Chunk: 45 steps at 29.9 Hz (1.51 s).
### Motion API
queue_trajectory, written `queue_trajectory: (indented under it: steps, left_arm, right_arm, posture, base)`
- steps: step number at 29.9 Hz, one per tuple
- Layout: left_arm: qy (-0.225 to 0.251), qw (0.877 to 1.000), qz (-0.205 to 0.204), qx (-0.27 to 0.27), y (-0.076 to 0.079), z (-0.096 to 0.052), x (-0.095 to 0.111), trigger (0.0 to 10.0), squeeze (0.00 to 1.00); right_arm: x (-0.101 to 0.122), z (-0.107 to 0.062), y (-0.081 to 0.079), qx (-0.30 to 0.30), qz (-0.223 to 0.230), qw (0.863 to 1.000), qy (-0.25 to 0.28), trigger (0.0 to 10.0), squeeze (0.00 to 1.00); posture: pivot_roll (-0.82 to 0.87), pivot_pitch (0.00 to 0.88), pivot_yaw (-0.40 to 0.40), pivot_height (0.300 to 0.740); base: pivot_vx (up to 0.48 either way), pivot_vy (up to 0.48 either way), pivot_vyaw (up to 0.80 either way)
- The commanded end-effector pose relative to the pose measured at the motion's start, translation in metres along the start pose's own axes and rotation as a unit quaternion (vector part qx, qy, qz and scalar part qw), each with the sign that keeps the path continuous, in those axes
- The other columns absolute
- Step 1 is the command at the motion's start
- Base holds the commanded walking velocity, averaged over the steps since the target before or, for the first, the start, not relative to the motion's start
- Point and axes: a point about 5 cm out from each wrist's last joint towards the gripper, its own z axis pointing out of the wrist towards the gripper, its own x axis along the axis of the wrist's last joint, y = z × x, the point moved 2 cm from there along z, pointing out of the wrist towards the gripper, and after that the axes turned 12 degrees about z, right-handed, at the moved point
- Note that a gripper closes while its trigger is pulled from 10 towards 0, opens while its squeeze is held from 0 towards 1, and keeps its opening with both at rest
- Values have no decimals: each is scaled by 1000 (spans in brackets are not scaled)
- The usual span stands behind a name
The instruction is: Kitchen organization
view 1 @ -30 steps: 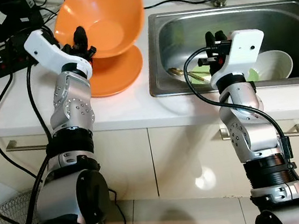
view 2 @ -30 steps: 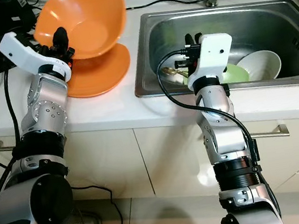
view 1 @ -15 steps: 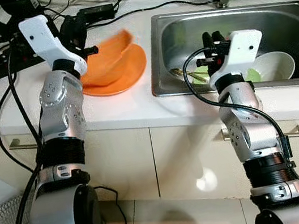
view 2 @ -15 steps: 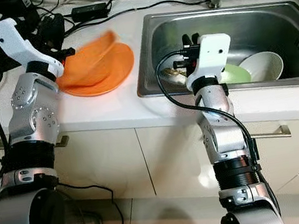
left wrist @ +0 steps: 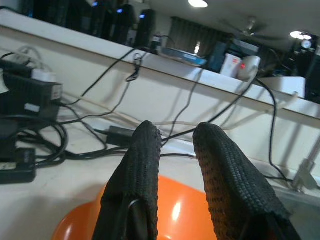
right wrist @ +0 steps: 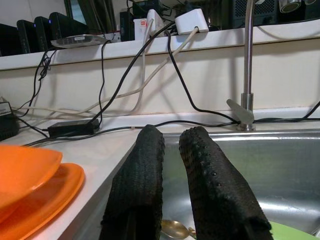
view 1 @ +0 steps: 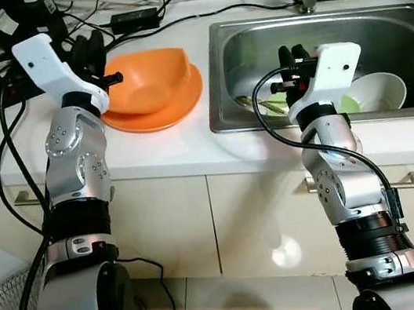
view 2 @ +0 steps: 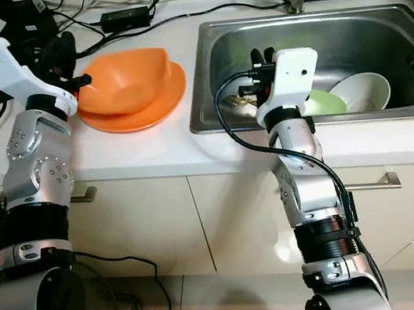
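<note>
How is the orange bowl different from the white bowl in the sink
The orange bowl sits on the counter, resting on an orange plate; the white bowl lies inside the sink, beside a green dish. The orange bowl looks wider, with a squarish rim; the white bowl looks rounder and deeper. The left gripper is beside the orange bowl; the right gripper is over the sink. Both are open-side up.
</note>
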Motion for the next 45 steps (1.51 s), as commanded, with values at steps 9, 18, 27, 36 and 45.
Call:
queue_trajectory:
  steps: [9,18,27,36,45]
  left_arm:
    - [-17,1000,4,-6,0,-5,-7,10000,1000]
    - [-21,999,28,-2,-1,-5,-5,10000,0]
    - [-58,996,-10,68,-27,-8,-6,10000,0]
    - [-154,977,-103,103,-35,-15,-24,10000,0]
    - [-217,964,-131,81,-22,-15,-34,10000,0]
  right_arm:
    - [3,3,-3,4,4,1000,7,10000,0]
    - [2,3,-3,5,4,1000,5,10000,0]
    - [1,3,-2,2,5,1000,4,10000,0]
    - [1,3,-3,4,8,1000,2,10000,0]
    - [1,0,-3,4,8,1000,2,10000,0]
  posture:
    - [70,27,40,740]
    - [78,41,34,740]
    - [88,50,31,740]
    - [93,62,30,740]
    - [86,78,37,740]
  base:
    - [0,0,0]
    - [0,0,0]
    - [0,0,0]
    - [0,0,0]
    - [0,0,0]
